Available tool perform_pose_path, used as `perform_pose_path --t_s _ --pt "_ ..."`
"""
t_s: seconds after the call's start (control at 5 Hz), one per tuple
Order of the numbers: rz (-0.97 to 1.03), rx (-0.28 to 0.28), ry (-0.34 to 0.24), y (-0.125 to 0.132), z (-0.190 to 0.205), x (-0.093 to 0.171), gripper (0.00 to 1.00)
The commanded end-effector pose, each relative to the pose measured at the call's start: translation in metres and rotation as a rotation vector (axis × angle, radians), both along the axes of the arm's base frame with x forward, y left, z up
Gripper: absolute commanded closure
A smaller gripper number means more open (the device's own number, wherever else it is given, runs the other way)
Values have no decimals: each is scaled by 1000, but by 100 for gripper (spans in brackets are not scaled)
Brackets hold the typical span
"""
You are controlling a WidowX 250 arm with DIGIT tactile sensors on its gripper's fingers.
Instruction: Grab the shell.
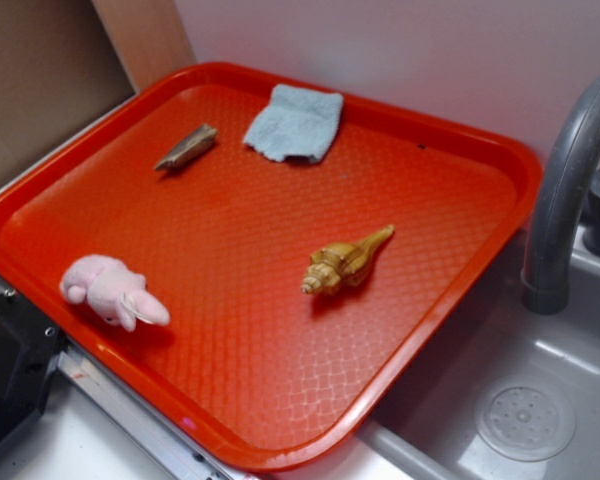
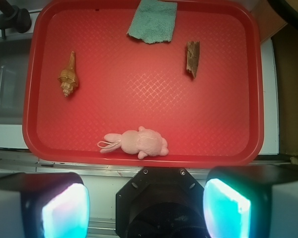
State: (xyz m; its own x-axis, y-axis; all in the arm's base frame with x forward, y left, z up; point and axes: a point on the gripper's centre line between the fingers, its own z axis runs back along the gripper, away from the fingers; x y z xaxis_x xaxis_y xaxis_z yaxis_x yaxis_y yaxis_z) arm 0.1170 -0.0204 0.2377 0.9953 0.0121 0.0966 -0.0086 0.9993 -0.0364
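The shell [image 1: 342,263] is a golden-tan spiral conch lying on its side on the red tray [image 1: 230,380], right of the tray's middle, thin point toward the far right. In the wrist view the shell [image 2: 68,78] lies at the tray's left side, point away from me. My gripper [image 2: 146,208] hangs high over the tray's near edge, open, with nothing between its fingers. The two cyan-lit pads [image 2: 64,210] stand wide apart at the bottom corners of that view. The gripper is far from the shell and does not show in the exterior view.
On the tray also lie a pink plush toy [image 1: 110,290] near the front left rim, a grey-brown wedge-shaped piece [image 1: 187,147] and a light blue cloth [image 1: 295,122] at the back. A grey faucet [image 1: 565,180] and sink basin [image 1: 520,400] sit right of the tray.
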Motion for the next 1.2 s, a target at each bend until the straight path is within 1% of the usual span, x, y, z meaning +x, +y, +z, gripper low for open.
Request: perform_pose_path --t_s 0.0,0.2,0.4,0.6,0.8,1.0 --pt "0 0 0 0 0 0 0" --pt "131 9 -68 -26 -23 17 0" --pt "201 -40 -102 -46 -46 39 0" --pt "219 -68 -121 -70 -69 61 0" --pt "181 -109 -129 -90 -91 86 0" --pt "183 -57 -122 -104 -113 112 0"
